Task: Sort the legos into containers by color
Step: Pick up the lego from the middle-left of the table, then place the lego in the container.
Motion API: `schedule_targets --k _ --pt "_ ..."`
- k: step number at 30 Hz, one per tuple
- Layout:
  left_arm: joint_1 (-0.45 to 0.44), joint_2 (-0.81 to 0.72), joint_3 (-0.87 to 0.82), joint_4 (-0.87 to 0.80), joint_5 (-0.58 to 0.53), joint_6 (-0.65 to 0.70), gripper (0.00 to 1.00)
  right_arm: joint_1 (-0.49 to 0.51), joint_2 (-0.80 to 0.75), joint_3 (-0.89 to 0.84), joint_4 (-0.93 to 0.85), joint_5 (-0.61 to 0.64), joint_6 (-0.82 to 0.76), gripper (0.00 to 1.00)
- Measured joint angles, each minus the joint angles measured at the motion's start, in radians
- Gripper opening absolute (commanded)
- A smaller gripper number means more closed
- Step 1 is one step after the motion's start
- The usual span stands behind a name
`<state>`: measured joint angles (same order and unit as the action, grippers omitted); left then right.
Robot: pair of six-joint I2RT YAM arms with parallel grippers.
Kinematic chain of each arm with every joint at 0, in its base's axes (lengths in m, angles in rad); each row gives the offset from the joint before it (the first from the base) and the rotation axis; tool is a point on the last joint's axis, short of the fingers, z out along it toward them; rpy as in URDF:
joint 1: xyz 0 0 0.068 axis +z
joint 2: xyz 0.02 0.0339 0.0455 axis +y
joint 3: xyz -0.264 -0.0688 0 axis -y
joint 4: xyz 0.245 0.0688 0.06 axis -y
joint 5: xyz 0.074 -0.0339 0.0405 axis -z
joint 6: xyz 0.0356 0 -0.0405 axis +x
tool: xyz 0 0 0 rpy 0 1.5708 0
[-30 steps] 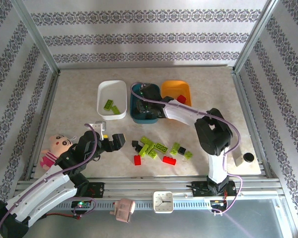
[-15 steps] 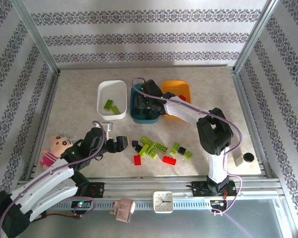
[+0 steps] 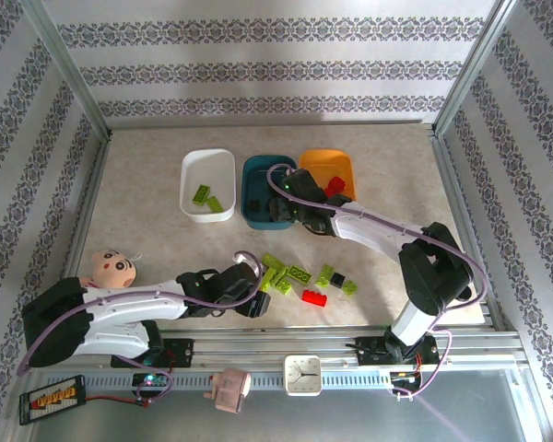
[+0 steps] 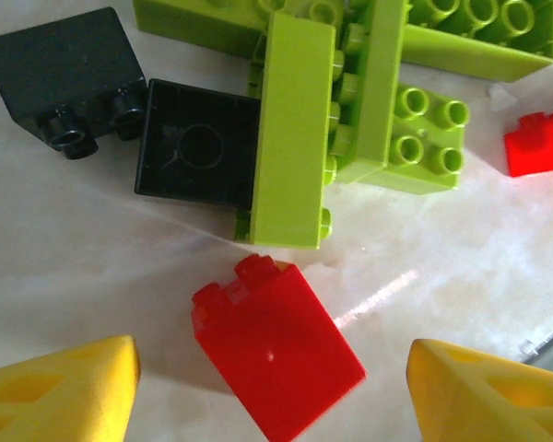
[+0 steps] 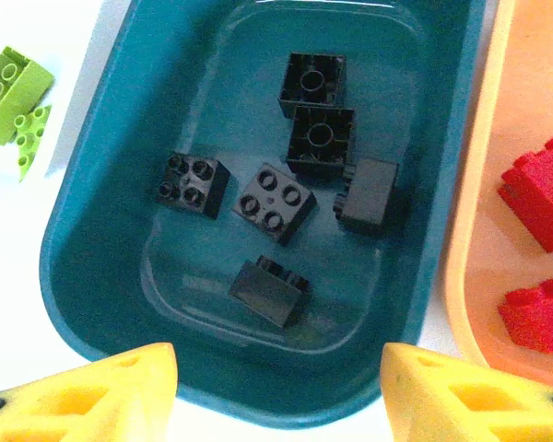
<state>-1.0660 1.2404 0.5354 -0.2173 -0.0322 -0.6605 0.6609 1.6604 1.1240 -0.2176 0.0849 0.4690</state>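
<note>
Left wrist view: red brick [image 4: 276,354] flat on the table [image 4: 74,276], midway between the spread fingertips [image 4: 64,387] of the left gripper [image 4: 272,391], touching neither. Just beyond the red brick, a black brick [image 4: 198,152] and lime bricks [image 4: 295,129]. Well beyond the red brick, dark teal tub [image 5: 92,304] with six black bricks [image 5: 276,203]; right gripper [image 5: 276,391] spread and empty over its near rim.

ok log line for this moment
left gripper open over red lego | right gripper open above teal tub | six black legos inside
</note>
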Motion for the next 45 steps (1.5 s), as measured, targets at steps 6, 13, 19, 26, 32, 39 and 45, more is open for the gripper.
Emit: schedule_targets --k 6,13,19,26,32,39,45 --pt "-0.001 0.111 0.023 0.045 -0.007 -0.005 0.62 0.000 -0.099 -0.053 0.029 0.000 0.000 0.61" --pt "-0.002 0.122 0.016 0.061 -0.040 -0.033 0.40 0.000 -0.187 -0.116 0.058 0.000 0.003 0.61" --pt "-0.002 0.005 -0.026 0.047 -0.055 -0.061 0.34 0.000 -0.244 -0.182 0.064 0.001 0.011 0.61" --pt "0.030 -0.161 0.031 -0.034 -0.074 -0.039 0.33 -0.005 -0.389 -0.310 0.073 0.005 0.043 0.61" --pt "0.233 -0.050 0.261 -0.013 0.008 0.054 0.32 -0.005 -0.546 -0.447 0.067 0.023 0.079 0.61" --pt "0.349 0.375 0.688 0.028 0.139 0.151 0.32 -0.005 -0.661 -0.542 0.037 0.031 0.102 0.61" --pt "0.380 0.687 1.050 0.027 0.237 0.179 0.32 -0.005 -0.702 -0.595 0.012 0.029 0.117 0.61"
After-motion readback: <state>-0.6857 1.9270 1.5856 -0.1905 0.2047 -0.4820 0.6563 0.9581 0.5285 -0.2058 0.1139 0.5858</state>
